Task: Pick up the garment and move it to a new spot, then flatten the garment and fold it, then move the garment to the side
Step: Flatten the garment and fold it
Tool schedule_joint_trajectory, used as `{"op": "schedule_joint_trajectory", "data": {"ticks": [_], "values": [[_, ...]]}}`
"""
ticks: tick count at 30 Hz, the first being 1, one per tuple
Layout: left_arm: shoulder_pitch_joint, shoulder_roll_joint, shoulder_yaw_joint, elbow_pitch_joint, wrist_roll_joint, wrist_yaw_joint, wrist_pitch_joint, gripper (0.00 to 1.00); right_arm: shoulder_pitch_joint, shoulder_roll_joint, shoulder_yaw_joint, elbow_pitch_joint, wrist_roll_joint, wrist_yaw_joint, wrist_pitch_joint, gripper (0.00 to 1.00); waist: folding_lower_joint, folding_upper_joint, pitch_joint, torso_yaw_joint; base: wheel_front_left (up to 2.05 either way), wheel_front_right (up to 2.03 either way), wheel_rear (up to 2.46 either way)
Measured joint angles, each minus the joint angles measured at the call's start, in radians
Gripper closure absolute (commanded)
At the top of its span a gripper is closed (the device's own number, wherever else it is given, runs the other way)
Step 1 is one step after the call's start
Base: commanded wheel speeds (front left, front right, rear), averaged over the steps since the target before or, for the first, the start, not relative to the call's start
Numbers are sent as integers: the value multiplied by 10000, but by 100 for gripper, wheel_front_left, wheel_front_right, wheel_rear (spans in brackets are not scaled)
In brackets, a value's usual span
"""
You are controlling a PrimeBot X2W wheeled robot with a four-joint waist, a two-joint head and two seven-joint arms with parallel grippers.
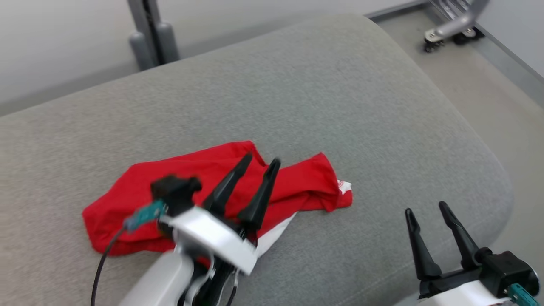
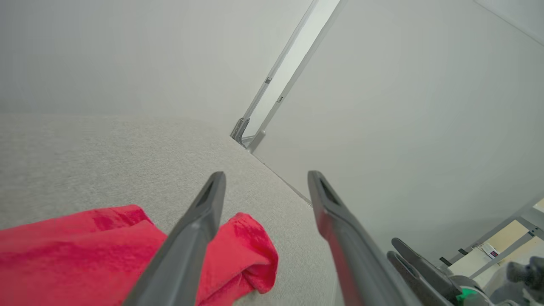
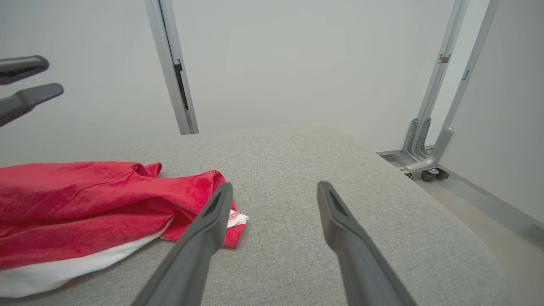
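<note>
Left hand (image 1: 262,158) hangs wide and empty over the crumpled red-and-white cloth garment (image 1: 127,195) (right hand (image 1: 426,207) likewise wide), so flattening looks due, needing edge grips.

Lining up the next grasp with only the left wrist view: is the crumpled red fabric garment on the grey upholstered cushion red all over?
Observer: No. The right wrist view shows a white fabric strip along the red garment's near edge.
Operator: And the other arm?
Observer: The right gripper is open, over bare grey cushion to the garment's right, clear of it.
Operator: Any tag?
Observer: A small white label pokes out at its right end.
</note>
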Motion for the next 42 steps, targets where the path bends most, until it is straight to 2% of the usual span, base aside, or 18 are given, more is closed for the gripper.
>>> {"op": "schedule_joint_trajectory", "data": {"ticks": [5,10,16,19,23,30,34,42], "values": [[1833,470,121,-924,105,589,-736,0,247,-2,-351,-12,-293,0,0,0,0,0,-404,677,0,0,0],[3033,851,332,-970,830,1137,-1486,0,384,0,-426,-10,-483,0,0,0,0,0,-728,1394,0,0,0],[3882,800,945,-882,1919,1473,-1710,0,446,-2,-543,2,-585,0,0,0,0,0,-1023,1963,0,0,0],[4396,518,1687,-1095,2686,1480,-1722,0,593,-2,-644,12,-616,0,0,0,0,-1,-1197,2259,0,0,0],[5161,213,2541,-1248,3593,1269,-1735,0,755,-4,-744,2,-700,0,0,0,0,0,-1409,2628,0,0,0],[5901,-203,3806,-1049,4504,508,-1737,0,799,-4,-767,-29,-773,0,0,0,0,0,-1616,3103,0,0,0],[5863,-658,4019,-817,4872,-59,-1737,0,789,-4,-671,-29,-771,0,0,0,0,-1,-1579,3125,0,0,0],[5656,-1057,4272,-736,5246,-424,-1739,0,791,-6,-621,-54,-765,0,0,0,0,0,-1456,2808,0,0,0]]}}
